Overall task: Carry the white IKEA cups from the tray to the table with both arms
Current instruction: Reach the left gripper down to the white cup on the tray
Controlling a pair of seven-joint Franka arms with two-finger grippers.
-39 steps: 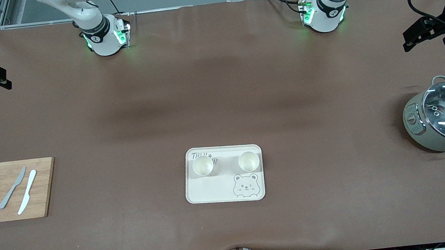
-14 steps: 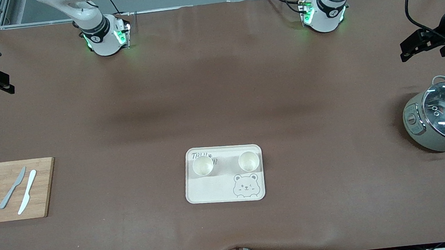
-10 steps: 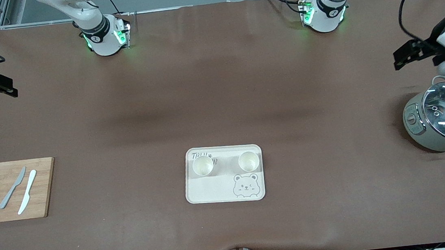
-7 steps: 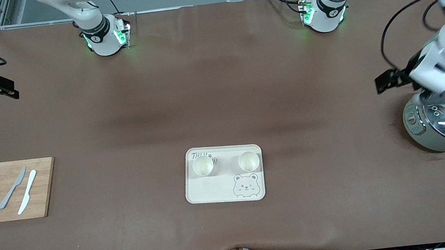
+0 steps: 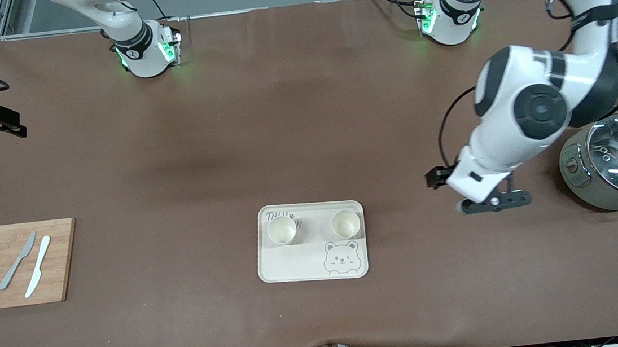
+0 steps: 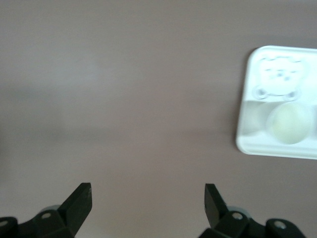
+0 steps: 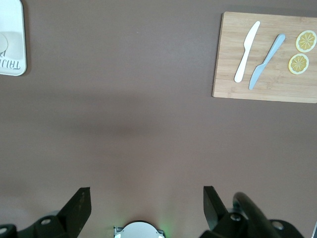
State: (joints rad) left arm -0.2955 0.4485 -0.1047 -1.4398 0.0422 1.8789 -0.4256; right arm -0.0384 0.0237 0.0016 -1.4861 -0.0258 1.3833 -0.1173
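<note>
Two white cups (image 5: pixel 282 230) (image 5: pixel 345 224) stand upright side by side on the cream bear tray (image 5: pixel 295 265), on the tray's half farther from the front camera. My left gripper (image 5: pixel 437 177) is open and empty over bare table between the tray and the pot. In the left wrist view its gripper (image 6: pixel 147 191) is open over the brown table, with the tray (image 6: pixel 250 144) and one cup (image 6: pixel 289 124) off to the side. My right gripper (image 5: pixel 9 124) is open and empty over the table's edge at the right arm's end; it also shows in the right wrist view (image 7: pixel 146 196).
A grey-green pot with a glass lid (image 5: pixel 617 166) stands at the left arm's end, close to the left arm's wrist. A wooden cutting board (image 5: pixel 62 259) with two knives and lemon slices lies at the right arm's end; it also shows in the right wrist view (image 7: pixel 223 84).
The left arm has swung in from the table's end past the pot and down toward the tray. The right gripper has shifted only slightly. The cups and tray have not moved.
</note>
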